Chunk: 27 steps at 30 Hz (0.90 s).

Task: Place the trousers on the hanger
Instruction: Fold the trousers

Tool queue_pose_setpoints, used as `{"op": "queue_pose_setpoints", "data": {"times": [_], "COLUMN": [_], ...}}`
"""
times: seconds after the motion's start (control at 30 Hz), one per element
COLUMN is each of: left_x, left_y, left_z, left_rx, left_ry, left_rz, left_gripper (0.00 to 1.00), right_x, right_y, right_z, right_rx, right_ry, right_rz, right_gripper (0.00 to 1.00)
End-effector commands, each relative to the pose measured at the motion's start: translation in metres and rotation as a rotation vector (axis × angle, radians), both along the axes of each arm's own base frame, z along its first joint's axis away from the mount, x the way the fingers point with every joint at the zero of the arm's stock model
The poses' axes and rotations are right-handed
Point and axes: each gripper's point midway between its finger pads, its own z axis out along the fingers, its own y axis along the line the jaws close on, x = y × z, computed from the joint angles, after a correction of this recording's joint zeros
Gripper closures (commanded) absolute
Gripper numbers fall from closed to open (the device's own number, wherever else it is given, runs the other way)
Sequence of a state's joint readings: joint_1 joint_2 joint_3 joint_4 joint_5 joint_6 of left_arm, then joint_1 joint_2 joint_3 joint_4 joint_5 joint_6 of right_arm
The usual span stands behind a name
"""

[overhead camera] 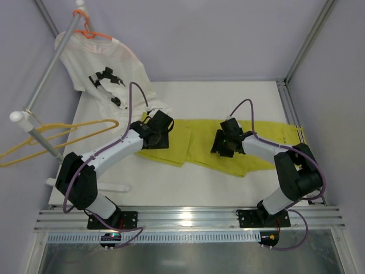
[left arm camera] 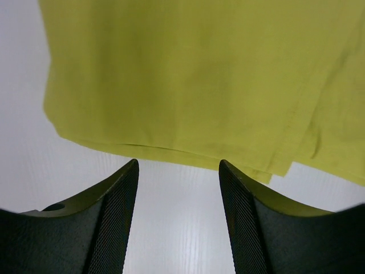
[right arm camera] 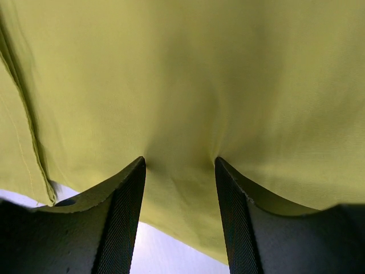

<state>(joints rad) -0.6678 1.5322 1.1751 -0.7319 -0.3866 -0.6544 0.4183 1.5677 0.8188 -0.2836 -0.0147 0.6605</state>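
The yellow-green trousers (overhead camera: 197,144) lie flat and folded across the middle of the white table, their striped band at the right end (overhead camera: 297,135). The yellow hanger (overhead camera: 54,137) hangs on the rail at the left, off the table. My left gripper (overhead camera: 155,136) is open and empty well above the table at the trousers' left edge; in the left wrist view the cloth edge (left arm camera: 171,149) lies just beyond my gripper (left arm camera: 178,165). My right gripper (overhead camera: 223,146) is open with its fingertips (right arm camera: 140,165) pressing into the trousers (right arm camera: 188,85).
A white T-shirt with black print (overhead camera: 105,71) hangs on an orange hanger (overhead camera: 86,28) from the metal rail (overhead camera: 43,85) at the back left. A frame post (overhead camera: 305,43) stands at the back right. The table's aluminium front rail (overhead camera: 188,220) runs by the arm bases.
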Motion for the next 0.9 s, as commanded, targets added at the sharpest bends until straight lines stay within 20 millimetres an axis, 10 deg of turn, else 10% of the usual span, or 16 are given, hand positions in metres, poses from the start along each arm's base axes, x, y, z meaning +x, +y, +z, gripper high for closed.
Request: {"op": "queue_pose_setpoints", "data": {"times": [0.0, 0.17, 0.43, 0.87], "left_x": [-0.006, -0.003, -0.007, -0.008], "left_y": [-0.035, -0.046, -0.073, -0.092], "left_z": [0.013, 0.013, -0.012, -0.069], "left_rx": [-0.149, -0.069, 0.015, 0.136], "left_ry": [-0.026, -0.025, -0.018, 0.071], "left_rz": [-0.095, -0.132, -0.183, -0.211], "left_gripper": [0.41, 0.41, 0.42, 0.50], "right_x": [-0.025, -0.022, -0.013, -0.018], "right_y": [0.025, 0.035, -0.010, -0.048], "right_z": [-0.010, 0.009, 0.048, 0.032], "right_rx": [0.043, 0.036, -0.096, -0.056], "right_ry": [0.106, 0.083, -0.034, -0.058], "right_rz": [0.013, 0.040, -0.017, -0.044], "right_gripper": [0.45, 0.45, 0.45, 0.45]}}
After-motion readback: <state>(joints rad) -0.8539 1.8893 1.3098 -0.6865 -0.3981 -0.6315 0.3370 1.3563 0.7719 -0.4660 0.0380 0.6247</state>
